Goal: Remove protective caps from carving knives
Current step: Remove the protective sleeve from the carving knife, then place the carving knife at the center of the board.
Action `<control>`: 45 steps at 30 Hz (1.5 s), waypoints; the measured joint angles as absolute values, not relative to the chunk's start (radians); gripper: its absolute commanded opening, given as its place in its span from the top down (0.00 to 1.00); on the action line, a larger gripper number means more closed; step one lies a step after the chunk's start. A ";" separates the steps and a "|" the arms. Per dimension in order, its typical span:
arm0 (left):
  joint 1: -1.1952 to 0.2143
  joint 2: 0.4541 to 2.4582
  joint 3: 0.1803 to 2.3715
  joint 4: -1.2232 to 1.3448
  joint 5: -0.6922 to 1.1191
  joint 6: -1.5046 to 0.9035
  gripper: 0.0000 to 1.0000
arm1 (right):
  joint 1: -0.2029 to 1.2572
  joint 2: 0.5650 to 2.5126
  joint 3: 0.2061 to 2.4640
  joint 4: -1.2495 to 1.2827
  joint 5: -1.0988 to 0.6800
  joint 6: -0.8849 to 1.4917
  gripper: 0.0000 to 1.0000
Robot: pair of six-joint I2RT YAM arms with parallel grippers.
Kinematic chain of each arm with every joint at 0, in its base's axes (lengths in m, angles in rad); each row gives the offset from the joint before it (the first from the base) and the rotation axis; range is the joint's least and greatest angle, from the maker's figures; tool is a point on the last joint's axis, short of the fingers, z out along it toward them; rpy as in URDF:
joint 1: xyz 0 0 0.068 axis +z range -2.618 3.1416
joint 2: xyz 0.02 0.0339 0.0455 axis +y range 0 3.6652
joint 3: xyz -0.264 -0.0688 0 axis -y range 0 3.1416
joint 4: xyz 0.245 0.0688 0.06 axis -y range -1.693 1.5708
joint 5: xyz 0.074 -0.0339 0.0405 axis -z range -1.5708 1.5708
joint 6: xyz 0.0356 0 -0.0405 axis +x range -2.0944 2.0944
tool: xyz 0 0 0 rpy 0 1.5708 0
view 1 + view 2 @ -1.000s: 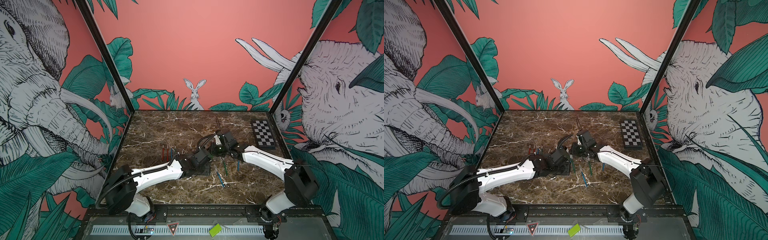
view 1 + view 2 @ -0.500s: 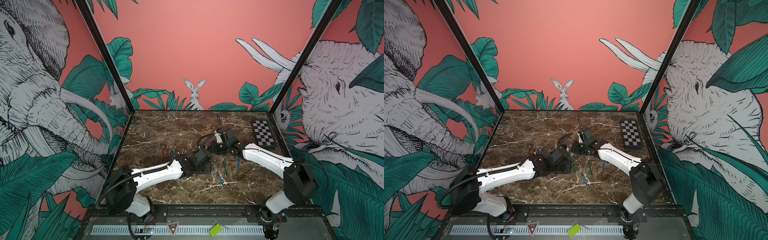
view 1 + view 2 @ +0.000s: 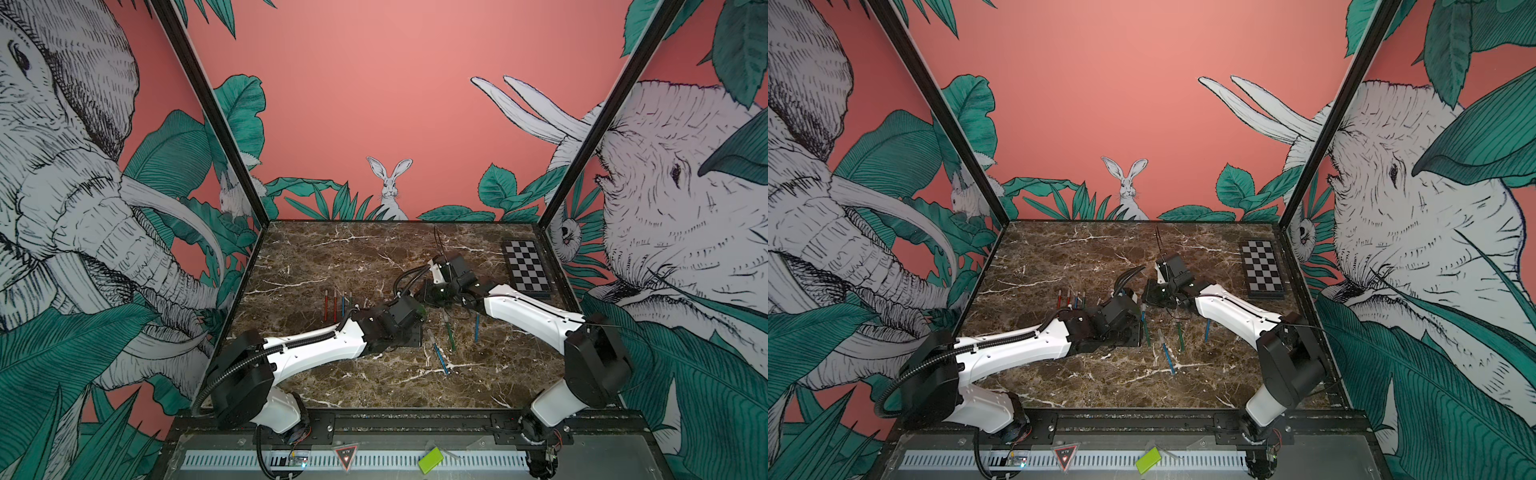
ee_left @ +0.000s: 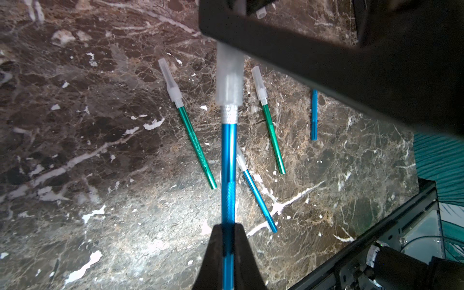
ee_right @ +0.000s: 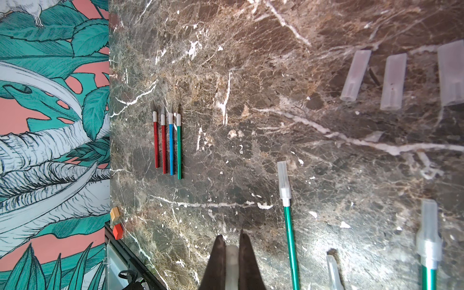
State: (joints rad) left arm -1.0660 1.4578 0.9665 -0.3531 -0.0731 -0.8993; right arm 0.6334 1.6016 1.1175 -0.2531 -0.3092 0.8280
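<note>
1. A dark marble counter (image 3: 374,257) sits inside a booth with painted jungle walls. Two white robot arms reach in from the near edge and meet near the middle.
2. The left end effector (image 4: 228,227) is clamped tight on the rear part of a blue carving knife (image 4: 228,163). The knife runs straight out from between its fingers, lifted above the counter.
3. At the far end of that knife, a translucent protective cap (image 4: 229,75) covers the blade and meets the silver knurled collar. The cap's tip disappears under the black body of the other arm.
4. The right end effector (image 5: 231,238) is closed on that same cap, which the right wrist view shows pinched between two dark fingers (image 5: 217,256). The knife bridges the two end effectors, with the handle in the left and the cap in the right.
5. On the counter below the held knife lie a capped green knife (image 4: 195,143), a second capped green knife (image 4: 273,140) and a capped blue knife (image 4: 257,195). Another blue handle (image 4: 313,114) is partly hidden.
6. Four bare knives (image 5: 167,143) lie side by side, two red, one blue and one green, well apart on the left arm's side.
7. Three loose caps (image 5: 393,81) lie in a row on the counter.
8. A checkerboard (image 3: 525,270) rests in the far right corner.
</note>
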 measured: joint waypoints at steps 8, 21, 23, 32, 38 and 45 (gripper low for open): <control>-1.064 1.460 0.966 -0.360 -0.090 -0.904 1.00 | 0.630 1.639 1.145 -0.250 -0.307 0.835 1.00; -1.086 1.459 0.966 -0.447 -0.066 -0.901 1.00 | 0.567 1.641 1.180 -0.163 -0.243 0.838 1.00; -1.081 1.454 0.967 -0.476 -0.094 -0.894 1.00 | 0.552 1.626 1.178 -0.178 -0.242 0.837 1.00; -0.915 1.383 0.981 -0.602 -0.159 -0.822 1.00 | 0.513 1.401 1.131 -0.282 -0.190 0.757 1.00; -0.819 1.394 0.981 -0.653 -0.186 -0.756 1.00 | 0.513 1.253 1.028 -0.356 -0.166 0.710 1.00; -0.733 1.462 0.984 -0.664 -0.191 -0.684 1.00 | 0.513 1.151 0.941 -0.444 -0.159 0.671 1.00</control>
State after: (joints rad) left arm -0.7334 1.4624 0.9836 -0.6636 -0.1905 -0.6838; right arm 0.5125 1.1507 0.9409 -0.4438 -0.1593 0.6712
